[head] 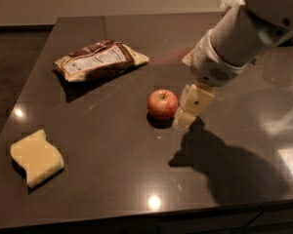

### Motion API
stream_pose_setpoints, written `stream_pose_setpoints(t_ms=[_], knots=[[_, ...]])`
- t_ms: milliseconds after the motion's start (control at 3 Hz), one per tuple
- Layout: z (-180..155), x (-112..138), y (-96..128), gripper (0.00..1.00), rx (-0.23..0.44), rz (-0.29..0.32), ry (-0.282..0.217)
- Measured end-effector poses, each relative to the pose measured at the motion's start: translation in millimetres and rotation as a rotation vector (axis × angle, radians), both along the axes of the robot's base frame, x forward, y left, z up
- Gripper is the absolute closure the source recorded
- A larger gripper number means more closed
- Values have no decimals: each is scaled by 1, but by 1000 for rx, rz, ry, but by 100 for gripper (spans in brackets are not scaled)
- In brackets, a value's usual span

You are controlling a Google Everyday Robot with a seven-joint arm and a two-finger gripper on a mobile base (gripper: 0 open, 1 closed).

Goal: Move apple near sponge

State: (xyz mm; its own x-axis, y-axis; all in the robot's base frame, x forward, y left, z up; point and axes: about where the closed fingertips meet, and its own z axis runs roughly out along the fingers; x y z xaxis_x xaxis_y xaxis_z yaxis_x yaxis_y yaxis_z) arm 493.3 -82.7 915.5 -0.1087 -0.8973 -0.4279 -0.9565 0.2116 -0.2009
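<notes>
Progress: I judge this early. The apple [162, 104] sits on the surface [112, 184] well apart from the sponge [37, 157], so the task is not yet met.
Done so far: my tool [189, 112] is low over the surface right by the apple, which I read as the approach to a grasp.
Left to do: take hold of the apple, carry it left and nearer across the surface, and set it down close to the sponge.
Apple: around the middle of the surface, upright with its stem up, resting on the surface and not lifted.
Sponge: near the near-left corner of the surface, lying flat, with nothing close to it.
Tool: just right of the apple, hanging from my arm [234, 43], which reaches in from the far right.
Tool state: I cannot tell whether it is apart or together. It is not around the apple.
Apple relative to tool: immediately on the tool's left, at about the same distance from the near edge. They are either touching or some way apart, and I cannot tell which.
Path: the snack bag [100, 60] lies at the far left, so I judge it stays clear of the line from apple to sponge.
</notes>
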Motion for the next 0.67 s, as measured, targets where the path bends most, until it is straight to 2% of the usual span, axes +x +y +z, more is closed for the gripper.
stream_pose_setpoints(t_ms=[667], knots=[[-42, 20, 35, 0, 22, 44, 40]])
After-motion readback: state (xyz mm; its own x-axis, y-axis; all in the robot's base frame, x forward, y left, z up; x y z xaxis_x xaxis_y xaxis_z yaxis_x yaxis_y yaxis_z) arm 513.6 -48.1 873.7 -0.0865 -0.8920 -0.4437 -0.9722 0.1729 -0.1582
